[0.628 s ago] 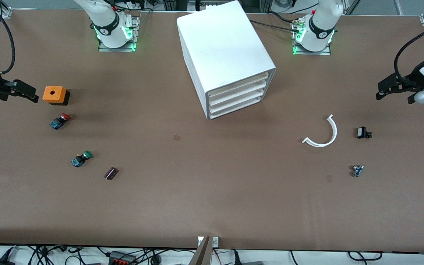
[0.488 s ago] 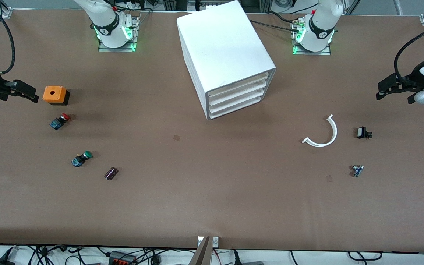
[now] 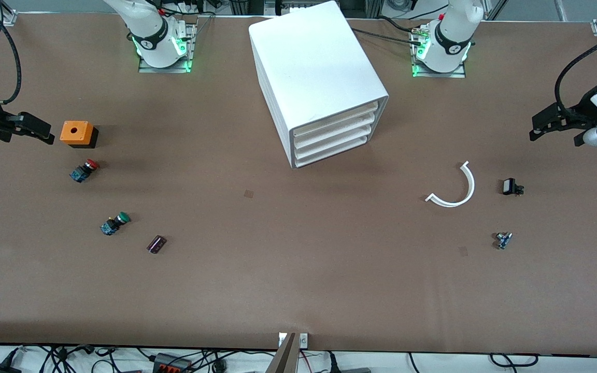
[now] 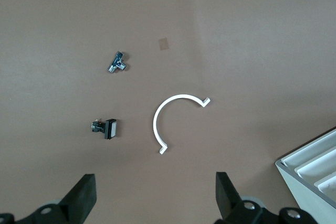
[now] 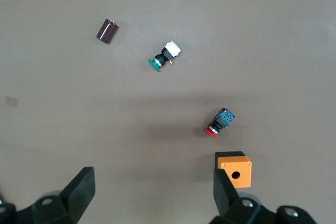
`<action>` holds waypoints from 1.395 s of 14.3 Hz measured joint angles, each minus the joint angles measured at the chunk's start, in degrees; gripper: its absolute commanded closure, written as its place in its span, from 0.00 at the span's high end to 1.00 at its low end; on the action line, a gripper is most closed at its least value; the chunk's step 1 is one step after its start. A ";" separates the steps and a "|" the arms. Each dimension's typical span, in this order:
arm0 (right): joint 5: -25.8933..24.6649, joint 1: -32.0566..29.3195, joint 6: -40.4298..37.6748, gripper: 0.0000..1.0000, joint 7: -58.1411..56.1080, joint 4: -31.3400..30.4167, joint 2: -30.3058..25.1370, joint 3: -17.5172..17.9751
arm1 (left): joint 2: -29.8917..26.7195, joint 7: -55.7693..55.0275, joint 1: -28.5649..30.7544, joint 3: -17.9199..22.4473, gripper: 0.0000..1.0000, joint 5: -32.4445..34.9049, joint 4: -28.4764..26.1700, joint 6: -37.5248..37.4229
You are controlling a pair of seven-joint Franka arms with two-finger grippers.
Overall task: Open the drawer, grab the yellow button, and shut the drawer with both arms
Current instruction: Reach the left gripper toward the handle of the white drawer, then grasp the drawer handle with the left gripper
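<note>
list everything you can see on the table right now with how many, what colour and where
Cabinet: one, white, four shut drawers, between the arm bases.
Box: one, orange, right arm's end.
Red-capped button: one, nearer the camera than the box.
Green-capped button: one, nearer still.
Cylinder: one, dark, beside it.
Curved strip: one, white, left arm's end.
Small parts: two, one black, one metallic, beside the strip.
Left gripper, right gripper: black, fingers open, waiting at the table's ends.

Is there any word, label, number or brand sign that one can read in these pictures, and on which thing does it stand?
No text can be read in any view.
Right arm's base: a round white emblem on the dark band, too small to read.
Left arm's base: the same kind of emblem, too small to read.
White cabinet, orange box: no lettering shows.
</note>
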 measured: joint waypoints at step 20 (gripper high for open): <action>0.13 1.15 1.31 1.00 0.01 0.81 0.97 0.03 | 27.66 14.87 -5.84 -4.14 1.00 -46.02 7.54 -25.93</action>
